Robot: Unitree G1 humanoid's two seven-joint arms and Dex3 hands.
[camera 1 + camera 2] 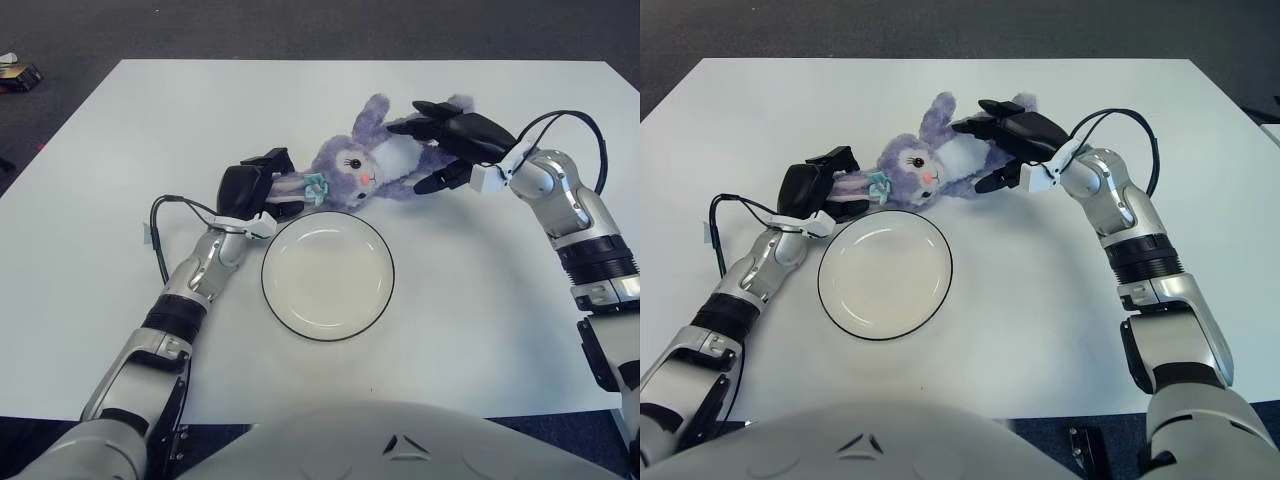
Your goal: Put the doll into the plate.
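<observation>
Right hand was over the body end of the doll, fingers spread around the torso, one above and one below; whether they had actually clamped on the plush could not be told. Left hand was at the opposite end, fingers closed on the doll's pale ear beside the teal bow.

Doll lay on its side on the worktop, just beyond the far rim of the plate, near it but not overlapping. Plate held nothing.

Judgement: the step in hand is securing a two-handed hold before the lift. To do it well:
- Close the right fingers firmly around the torso, not the loose fur, since plush compresses and will slip.
- Keep the left hold on the ear light; it should steady, not pull.
- Lift both ends together so the doll does not sag and drag over the rim.
- Carry it toward the robot, centre over the dish, lower, then release both hands at once.

Risk: nudging the plate off position with a low pass.
</observation>
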